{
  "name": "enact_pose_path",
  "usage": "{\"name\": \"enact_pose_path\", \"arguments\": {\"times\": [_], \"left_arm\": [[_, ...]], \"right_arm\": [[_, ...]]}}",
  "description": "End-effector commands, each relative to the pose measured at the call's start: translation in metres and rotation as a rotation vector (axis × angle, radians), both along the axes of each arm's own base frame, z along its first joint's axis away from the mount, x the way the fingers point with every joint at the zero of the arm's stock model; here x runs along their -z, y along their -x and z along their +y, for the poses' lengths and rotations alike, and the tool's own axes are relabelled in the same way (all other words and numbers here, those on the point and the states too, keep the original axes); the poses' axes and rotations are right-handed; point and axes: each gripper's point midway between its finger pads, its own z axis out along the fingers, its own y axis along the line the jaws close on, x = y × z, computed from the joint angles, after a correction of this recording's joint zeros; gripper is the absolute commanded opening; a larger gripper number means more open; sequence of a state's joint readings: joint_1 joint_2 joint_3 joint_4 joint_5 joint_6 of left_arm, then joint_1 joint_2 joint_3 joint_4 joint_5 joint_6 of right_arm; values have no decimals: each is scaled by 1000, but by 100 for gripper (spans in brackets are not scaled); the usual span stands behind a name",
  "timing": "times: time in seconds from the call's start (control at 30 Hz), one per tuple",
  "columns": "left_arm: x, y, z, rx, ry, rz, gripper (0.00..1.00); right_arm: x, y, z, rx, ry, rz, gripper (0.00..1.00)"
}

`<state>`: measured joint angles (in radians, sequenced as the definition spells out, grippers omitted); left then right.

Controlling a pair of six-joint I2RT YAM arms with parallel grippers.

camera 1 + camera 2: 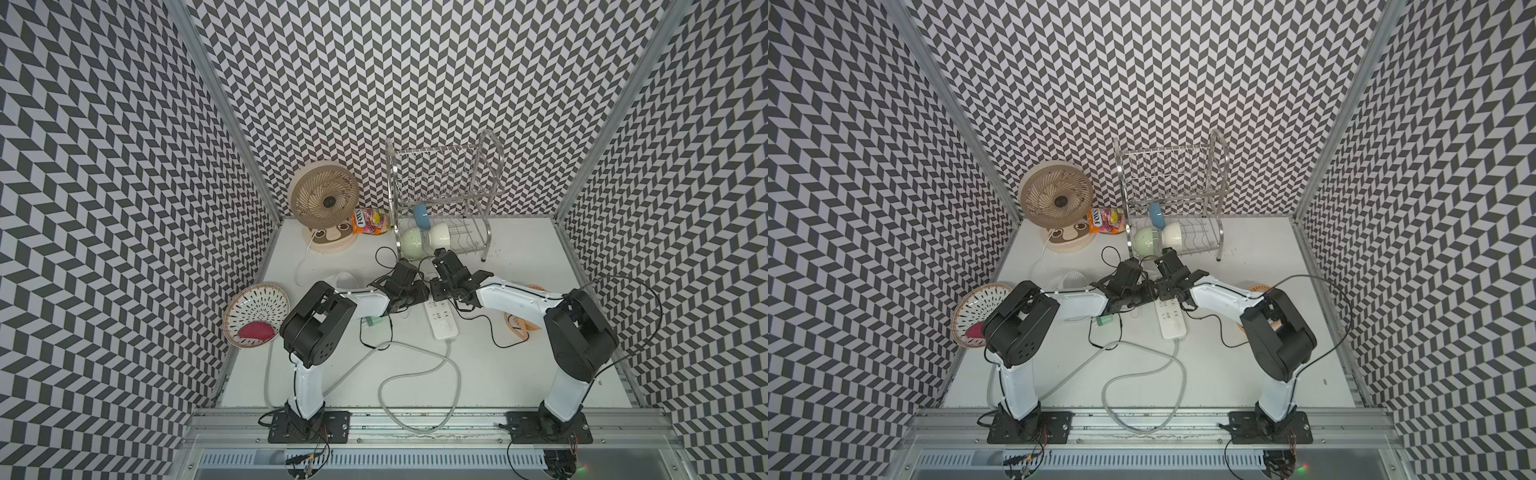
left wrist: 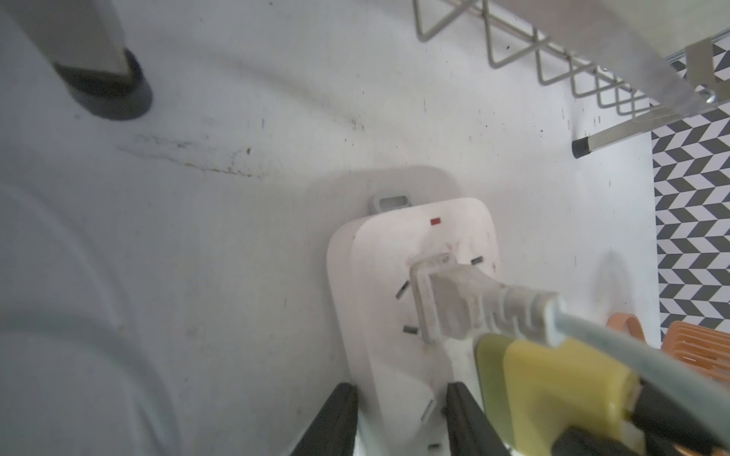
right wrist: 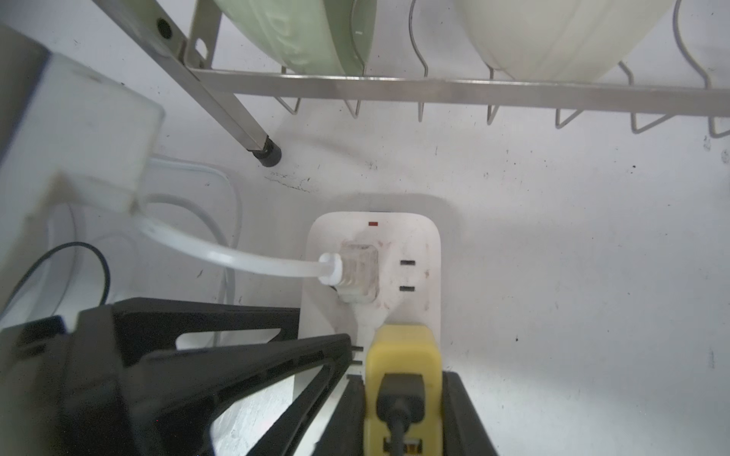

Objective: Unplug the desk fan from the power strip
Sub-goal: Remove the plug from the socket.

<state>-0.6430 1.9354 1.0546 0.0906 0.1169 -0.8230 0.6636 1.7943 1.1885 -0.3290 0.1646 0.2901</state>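
Note:
The beige desk fan (image 1: 324, 199) (image 1: 1057, 199) stands at the back left, and a thin white cord leaves its base. The white power strip (image 1: 444, 324) (image 1: 1173, 322) (image 2: 379, 300) (image 3: 418, 252) lies mid-table. A white plug (image 2: 446, 300) (image 3: 357, 272) with a white cord sits in its far end socket. My left gripper (image 1: 424, 293) (image 2: 401, 395) is at the strip with partly open jaws. My right gripper (image 1: 436, 291) (image 3: 403, 379) is shut on a yellow plug (image 3: 403, 351) (image 2: 553, 383) with a black cable, just in front of the white plug. Its pins are hidden.
A steel dish rack (image 1: 444, 195) with bowls stands just beyond the strip's far end. A candy bag (image 1: 372, 220) lies by the fan. A woven basket (image 1: 255, 311) is at the left, orange items (image 1: 519, 328) at the right. The strip's thick grey cord (image 1: 415, 374) loops toward the front.

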Motion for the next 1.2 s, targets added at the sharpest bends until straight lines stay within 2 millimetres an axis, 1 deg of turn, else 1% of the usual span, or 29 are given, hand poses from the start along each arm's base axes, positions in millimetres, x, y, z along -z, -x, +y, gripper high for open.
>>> {"name": "enact_pose_path", "arguments": {"times": [0.0, 0.07, 0.13, 0.17, 0.23, 0.3, 0.33, 0.37, 0.43, 0.47, 0.5, 0.53, 0.57, 0.63, 0.7, 0.73, 0.77, 0.8, 0.9, 0.97, 1.03, 1.07, 1.17], "left_arm": [[71, 46, 47, -12, -233, 196, 42], [72, 47, 49, -14, -238, 199, 42], [72, 47, 49, -17, -240, 198, 42], [72, 46, 49, -17, -240, 196, 42], [72, 46, 49, -19, -240, 197, 42], [73, 45, 49, -20, -240, 197, 42], [73, 44, 49, -22, -240, 197, 42], [73, 44, 49, -23, -241, 198, 42], [73, 44, 48, -24, -240, 200, 42], [73, 44, 48, -25, -240, 199, 42], [73, 44, 48, -25, -239, 197, 42], [73, 44, 48, -25, -240, 198, 42], [73, 43, 47, -24, -239, 197, 42], [75, 43, 47, -24, -242, 201, 41], [74, 42, 47, -27, -242, 201, 41], [74, 41, 47, -29, -241, 201, 41], [74, 41, 46, -29, -239, 199, 41], [74, 41, 47, -31, -240, 201, 42], [75, 40, 46, -30, -243, 202, 41], [76, 40, 46, -29, -245, 204, 42], [76, 40, 46, -32, -245, 205, 41], [76, 40, 46, -33, -245, 205, 42], [78, 40, 46, -33, -245, 209, 41]], "right_arm": [[-71, -5, 39, -102, -216, -160, 27], [-75, -8, 33, -65, -208, -177, 27], [-71, -15, 22, -16, -136, -176, 27], [-69, -16, 23, -18, -118, -168, 27], [-68, -11, 33, -73, -148, -156, 27], [-75, -2, 46, -137, -233, -158, 27], [-80, 0, 47, -139, -255, -169, 28], [-81, -2, 44, -113, -254, -175, 28], [-77, -10, 29, -31, -178, -181, 28], [-74, -14, 25, -14, -143, -176, 28], [-73, -15, 25, -20, -128, -173, 27], [-73, -13, 30, -46, -143, -170, 27], [-77, -8, 40, -97, -187, -163, 28], [-84, -2, 47, -137, -245, -176, 28], [-81, -7, 35, -68, -204, -189, 28], [-74, -13, 23, -8, -136, -185, 28], [-71, -16, 18, 18, -96, -180, 28], [-71, -17, 18, 17, -80, -179, 28], [-78, -9, 36, -76, -164, -180, 28], [-81, -5, 39, -88, -203, -184, 29], [-76, -5, 37, -67, -177, -173, 29], [-74, -5, 39, -69, -165, -168, 29], [-71, 5, 57, -148, -214, -139, 29]]}}
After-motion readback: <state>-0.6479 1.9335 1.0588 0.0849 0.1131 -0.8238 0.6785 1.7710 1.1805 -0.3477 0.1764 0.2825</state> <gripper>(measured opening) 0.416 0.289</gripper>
